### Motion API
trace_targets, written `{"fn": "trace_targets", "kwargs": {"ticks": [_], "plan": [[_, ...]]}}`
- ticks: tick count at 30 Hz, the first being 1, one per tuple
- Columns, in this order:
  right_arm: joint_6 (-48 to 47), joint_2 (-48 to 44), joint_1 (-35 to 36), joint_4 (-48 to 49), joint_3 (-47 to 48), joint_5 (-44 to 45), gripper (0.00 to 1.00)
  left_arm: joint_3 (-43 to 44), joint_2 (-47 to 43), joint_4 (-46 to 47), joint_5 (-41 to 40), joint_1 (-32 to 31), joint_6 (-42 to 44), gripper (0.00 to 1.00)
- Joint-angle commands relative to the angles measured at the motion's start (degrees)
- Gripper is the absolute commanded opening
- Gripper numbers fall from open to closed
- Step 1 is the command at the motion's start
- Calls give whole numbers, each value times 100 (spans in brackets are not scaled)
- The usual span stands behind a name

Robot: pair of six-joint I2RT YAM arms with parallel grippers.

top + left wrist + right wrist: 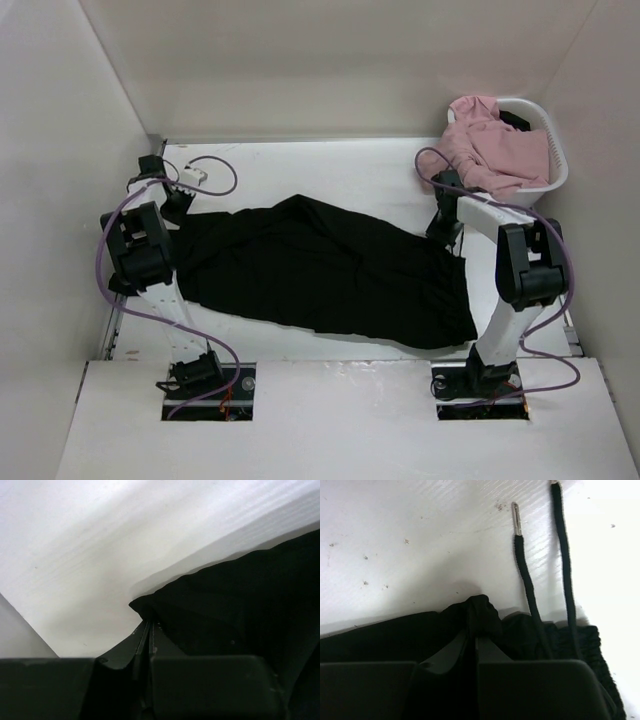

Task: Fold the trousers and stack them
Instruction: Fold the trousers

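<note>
The black trousers (320, 265) are lying rumpled across the desk (330, 160), stretching from far left to near right, their thin drawstring (526, 580) trailing in two loose strands off the right end.

Both arms are out and working low, bases side by side at the near edge. Left arm (165, 300) climbs from its base, elbow folded high on the far left, forearm reaching forward, wrist tipped down. Left gripper (178, 208) sits right at the surface, fingers pressed together (barely a sliver between them in the wrist view), pinching a corner of the trousers (320, 265). Over on the other side, the right arm (500, 330) leans up and outward, elbow bent near the right edge, forearm angling back inward and down. Right gripper (443, 232) is down low too, jaws closed on a bunched fold of the cloth.
</note>
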Motion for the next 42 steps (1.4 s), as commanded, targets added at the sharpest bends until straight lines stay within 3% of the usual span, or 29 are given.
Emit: {"fn": "trace_targets", "kwargs": {"ticks": [1,10,17,24,31,33,35,38,42], "plan": [[-210,-583,-94,60,165,376,3,-52,-271,550,20,208,-471,0],[-623,-2008,38,403,121,1054,0,107,-1598,2386,-103,612,-885,0],[-957,-2439,-252,596,-168,1071,0,142,-2205,3100,-156,683,-526,0],[-1010,-2746,-480,842,-687,1177,0,-526,-2469,3890,-366,964,2,0],[-1186,-2853,-481,1316,-898,712,0,-596,-2495,3402,-140,834,133,1],[-1177,-2739,-244,1317,-933,659,0,-605,-2496,2936,220,544,90,8],[-1125,-2633,-112,1334,-968,658,0,-369,-2294,2260,450,43,-67,25],[-1046,-2563,-6,1343,-1030,632,0,595,-1392,1293,565,-677,-698,60],[-1028,-2528,56,1396,-1126,632,0,2309,243,456,469,-1197,-1525,64]]}}
